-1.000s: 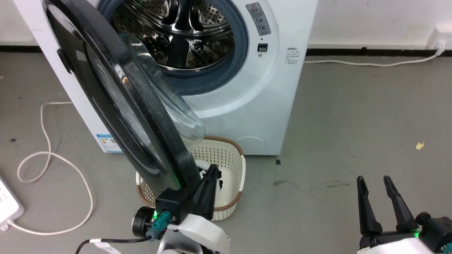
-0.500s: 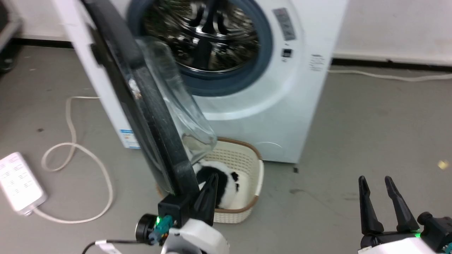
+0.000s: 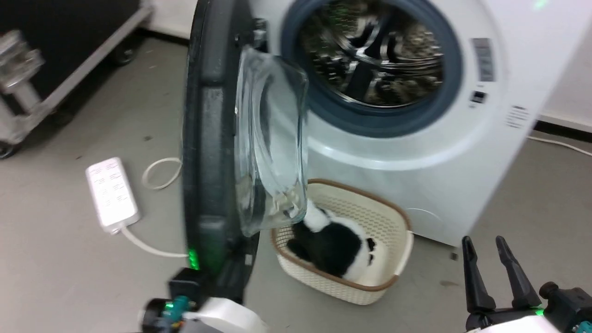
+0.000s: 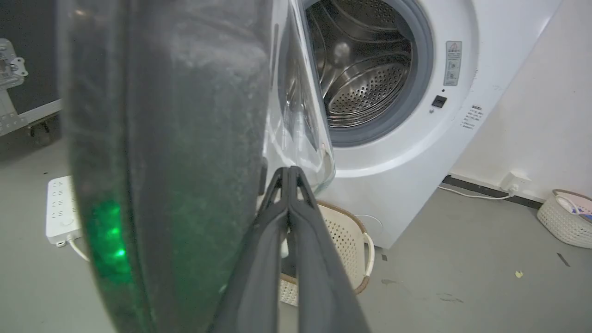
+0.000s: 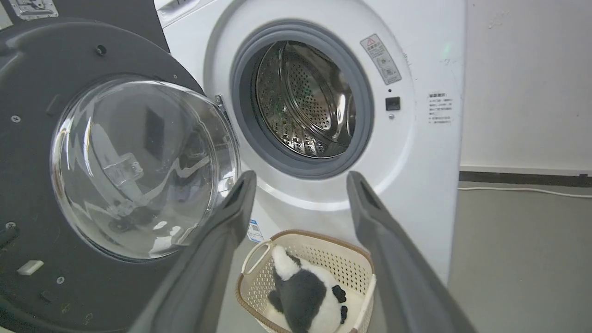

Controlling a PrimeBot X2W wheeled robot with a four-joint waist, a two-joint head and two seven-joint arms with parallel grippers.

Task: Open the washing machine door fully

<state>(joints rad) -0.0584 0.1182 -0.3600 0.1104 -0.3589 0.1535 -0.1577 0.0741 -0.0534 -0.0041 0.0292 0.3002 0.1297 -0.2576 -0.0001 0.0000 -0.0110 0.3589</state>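
Observation:
The washing machine door (image 3: 208, 138) stands edge-on in the head view, its black rim toward me and its clear glass bowl (image 3: 273, 138) bulging to the right. Behind it the white washing machine (image 3: 416, 162) shows its grey ring and steel drum (image 3: 374, 60). My left gripper (image 4: 289, 172) is shut, with its fingers lying along the inner side of the door's rim (image 4: 162, 138) near the bottom. In the head view its white wrist (image 3: 217, 319) sits under the door's lower edge. My right gripper (image 3: 483, 243) hangs open at the lower right, well away from the door (image 5: 27, 208) and the machine (image 5: 416, 138).
A cream basket (image 3: 393, 231) holding a black-and-white plush toy (image 3: 328, 240) sits on the floor under the door's glass. A white power strip (image 3: 111, 192) with its cable lies to the left, and a black wheeled case (image 3: 55, 41) stands at the far left. Another basket (image 4: 566, 217) stands by the wall.
The head camera has turned. The door has swung further from the drum mouth, from slanted to edge-on, with my shut left gripper still against its inner rim. The right gripper is unchanged.

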